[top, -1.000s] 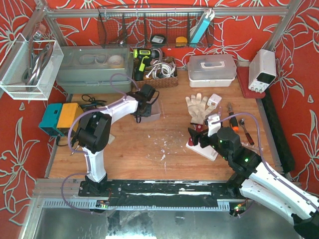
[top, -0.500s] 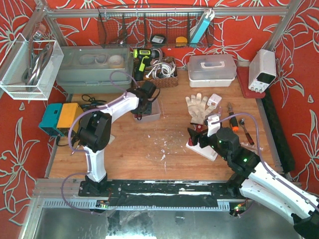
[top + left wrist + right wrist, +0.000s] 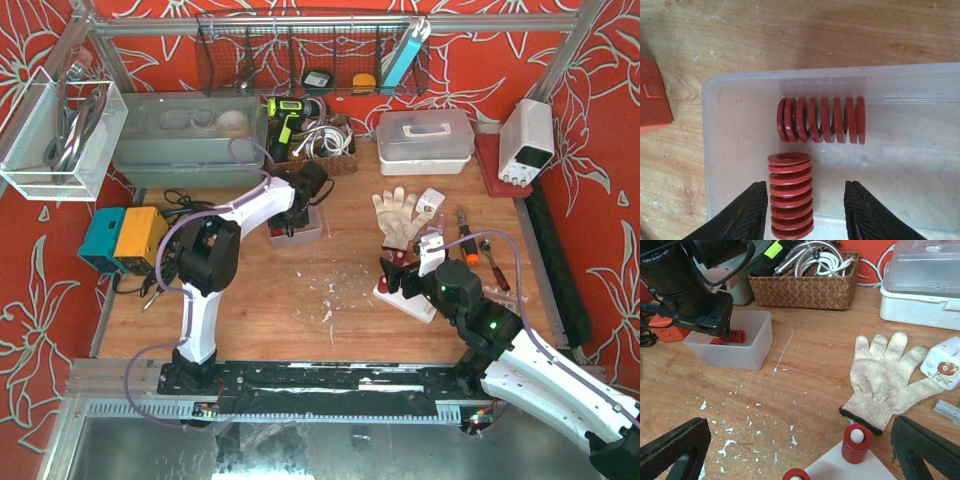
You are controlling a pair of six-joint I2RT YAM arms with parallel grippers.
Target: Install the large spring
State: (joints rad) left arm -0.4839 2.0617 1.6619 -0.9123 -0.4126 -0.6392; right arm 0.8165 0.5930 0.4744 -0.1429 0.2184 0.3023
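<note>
In the left wrist view a clear plastic bin [image 3: 730,150] holds two red springs. One spring [image 3: 821,120] lies crosswise at the far side. The other spring [image 3: 790,196] lies lengthwise between the fingers of my left gripper [image 3: 802,212], which is open, with a gap on both sides of it. From above, the left gripper [image 3: 303,192] hangs over the bin [image 3: 297,228]. My right gripper [image 3: 800,452] is open wide above a white base plate [image 3: 840,471], where a red spring [image 3: 856,443] sits on a peg and a second one [image 3: 796,474] shows at the bottom edge.
A work glove [image 3: 395,215] lies just beyond the base plate [image 3: 405,297]. A wicker basket [image 3: 322,150] of cables and a white lidded box [image 3: 425,140] stand at the back. Hand tools [image 3: 478,250] lie to the right, and a teal and orange box [image 3: 120,237] sits at the left.
My left gripper has turned a little in place over the bin, and its arm has swung along. The right arm has stayed put.
</note>
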